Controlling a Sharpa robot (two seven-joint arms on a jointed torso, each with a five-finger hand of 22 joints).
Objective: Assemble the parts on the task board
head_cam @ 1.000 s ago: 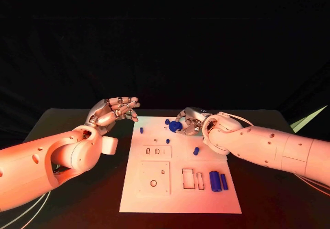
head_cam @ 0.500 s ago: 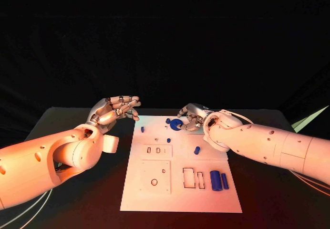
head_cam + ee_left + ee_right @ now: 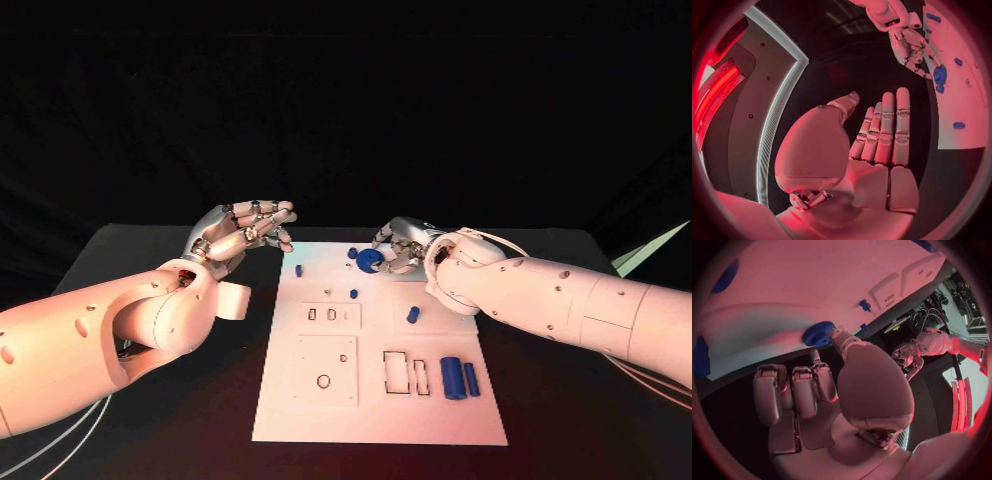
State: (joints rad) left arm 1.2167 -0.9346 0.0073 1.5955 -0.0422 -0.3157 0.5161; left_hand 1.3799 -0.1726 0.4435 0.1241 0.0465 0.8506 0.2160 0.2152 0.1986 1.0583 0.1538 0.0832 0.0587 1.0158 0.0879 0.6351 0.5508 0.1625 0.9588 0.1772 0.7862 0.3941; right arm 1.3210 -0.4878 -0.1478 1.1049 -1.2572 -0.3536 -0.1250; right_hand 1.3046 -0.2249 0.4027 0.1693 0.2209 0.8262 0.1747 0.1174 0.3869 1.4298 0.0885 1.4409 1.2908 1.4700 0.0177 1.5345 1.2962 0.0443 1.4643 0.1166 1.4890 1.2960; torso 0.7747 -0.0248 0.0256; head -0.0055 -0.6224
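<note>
Right hand (image 3: 405,246) on blue gear (image 3: 369,262).

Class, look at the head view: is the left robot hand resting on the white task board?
No. The left robot hand is raised beside the task board, off its left edge, with nothing in it.

I see a white task board (image 3: 378,400) marked with thin dark outlines, blue parts (image 3: 453,378) on it, a blue toothed wheel (image 3: 369,262) near its far edge, and a black surface (image 3: 577,420) around it.
</note>
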